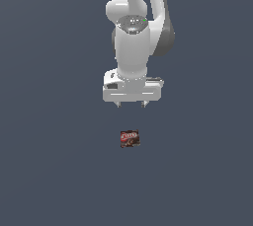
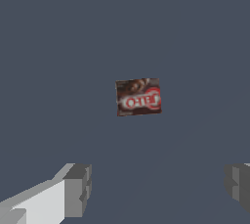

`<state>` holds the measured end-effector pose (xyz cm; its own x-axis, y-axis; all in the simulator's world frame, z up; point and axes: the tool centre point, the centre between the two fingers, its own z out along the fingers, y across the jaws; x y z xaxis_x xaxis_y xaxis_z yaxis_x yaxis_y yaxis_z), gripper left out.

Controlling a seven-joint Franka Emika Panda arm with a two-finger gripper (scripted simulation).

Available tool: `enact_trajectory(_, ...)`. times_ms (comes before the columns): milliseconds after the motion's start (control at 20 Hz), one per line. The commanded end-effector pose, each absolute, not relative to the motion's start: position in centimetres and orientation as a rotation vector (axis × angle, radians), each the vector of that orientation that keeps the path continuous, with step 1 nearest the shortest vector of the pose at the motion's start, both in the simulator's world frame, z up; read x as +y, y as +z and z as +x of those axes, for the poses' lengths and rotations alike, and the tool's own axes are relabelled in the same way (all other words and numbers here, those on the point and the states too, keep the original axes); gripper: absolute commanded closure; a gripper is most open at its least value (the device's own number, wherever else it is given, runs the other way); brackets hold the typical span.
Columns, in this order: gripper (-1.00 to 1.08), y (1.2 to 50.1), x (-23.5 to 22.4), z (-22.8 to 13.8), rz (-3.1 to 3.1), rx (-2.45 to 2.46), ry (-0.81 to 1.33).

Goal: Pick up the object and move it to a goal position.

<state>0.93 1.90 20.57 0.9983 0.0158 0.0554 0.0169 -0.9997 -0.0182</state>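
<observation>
Here the pincer [image 1: 131, 104] hangs wide open and empty, well apart from the box [image 1: 129, 138].

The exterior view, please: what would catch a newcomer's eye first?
The white robot arm dominates, hanging from the top of the exterior view with its white gripper open. Below it, apart from the fingers, a small dark brown box with a red label lies alone on the plain grey-blue floor.
</observation>
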Motion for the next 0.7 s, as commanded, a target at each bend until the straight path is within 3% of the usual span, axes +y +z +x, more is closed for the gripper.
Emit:
enact_trajectory(0, -0.92, 20.57, 1.90, 0.93, -3.122, -0.026, -0.086)
enact_trajectory(650, -0.92, 20.82, 2.58, 1.18, -3.127, -0.004, -0.103)
